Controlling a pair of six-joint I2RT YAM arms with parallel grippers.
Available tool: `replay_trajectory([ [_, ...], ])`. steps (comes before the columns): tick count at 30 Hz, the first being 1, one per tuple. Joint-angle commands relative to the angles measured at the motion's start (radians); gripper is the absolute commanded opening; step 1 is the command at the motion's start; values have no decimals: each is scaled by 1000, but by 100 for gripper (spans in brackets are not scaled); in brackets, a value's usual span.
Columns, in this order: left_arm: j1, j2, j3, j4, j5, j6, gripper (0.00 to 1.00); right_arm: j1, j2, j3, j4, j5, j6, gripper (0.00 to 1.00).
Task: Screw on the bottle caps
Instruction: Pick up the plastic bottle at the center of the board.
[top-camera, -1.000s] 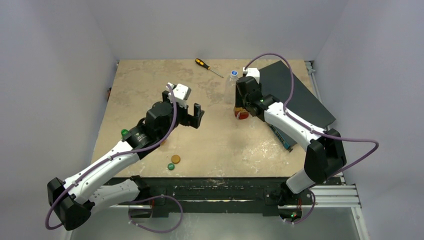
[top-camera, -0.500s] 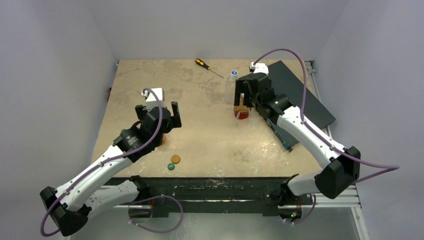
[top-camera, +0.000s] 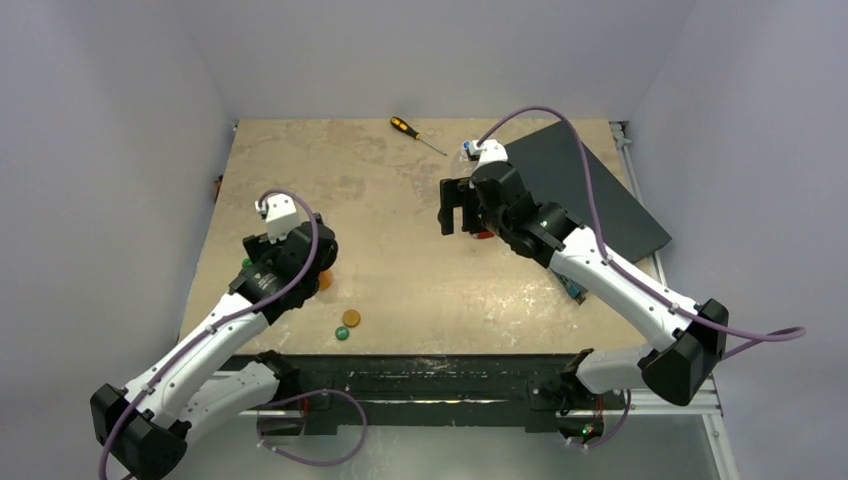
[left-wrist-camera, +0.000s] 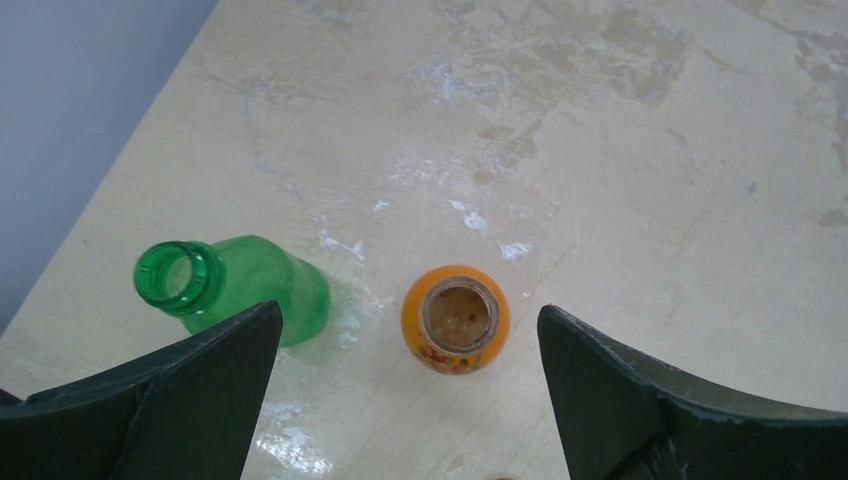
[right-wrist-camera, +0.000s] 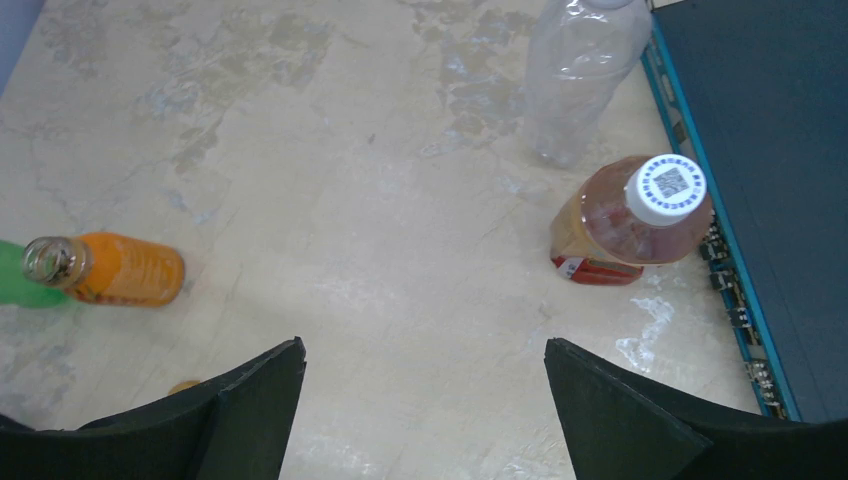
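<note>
In the left wrist view an uncapped green bottle (left-wrist-camera: 235, 290) and an uncapped orange bottle (left-wrist-camera: 455, 318) stand side by side. My left gripper (left-wrist-camera: 410, 314) hangs open and empty above them, the orange bottle's mouth between its fingers; from the top it (top-camera: 292, 262) is over the near left. An orange cap (top-camera: 350, 318) and a dark green cap (top-camera: 342, 333) lie near the front edge. My right gripper (right-wrist-camera: 425, 350) is open and empty over bare table, left of an amber bottle (right-wrist-camera: 625, 225) with a white cap (right-wrist-camera: 665, 188) and a clear bottle (right-wrist-camera: 580, 80).
A dark mat (top-camera: 590, 190) lies at the right, its edge beside the amber bottle. A black-and-orange screwdriver (top-camera: 415, 133) lies at the back. The clear bottle's blue cap (top-camera: 469, 151) peeks out behind my right wrist. Walls close the left, back and right sides.
My left gripper has drawn back toward the near left and now slants toward the green and orange bottles. My right gripper has swung left, away from the amber bottle.
</note>
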Motion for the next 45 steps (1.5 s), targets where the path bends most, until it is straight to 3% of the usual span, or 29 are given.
replay_trajectory([
  [1,37,-12,91,-45,-111,-2,100,27,-23,47,9,-19,21,93],
  [6,115,-26,132,-122,-168,-9,100,31,-23,45,15,-30,17,93],
  [18,465,-21,35,34,72,57,99,37,-58,14,24,-79,5,93],
  [24,491,7,-50,108,124,-13,88,39,-90,-5,21,-83,-3,93],
  [30,491,56,-137,192,88,-70,77,40,-118,-39,34,-91,7,93],
  [33,491,74,-153,230,57,-57,66,41,-139,-58,37,-81,9,93],
  [35,491,88,-147,250,42,-33,52,41,-148,-68,36,-75,10,93],
  [41,490,128,-94,288,17,76,0,41,-154,-81,40,-78,11,93],
  [45,491,151,8,345,31,250,0,42,-157,-68,38,-79,6,93],
])
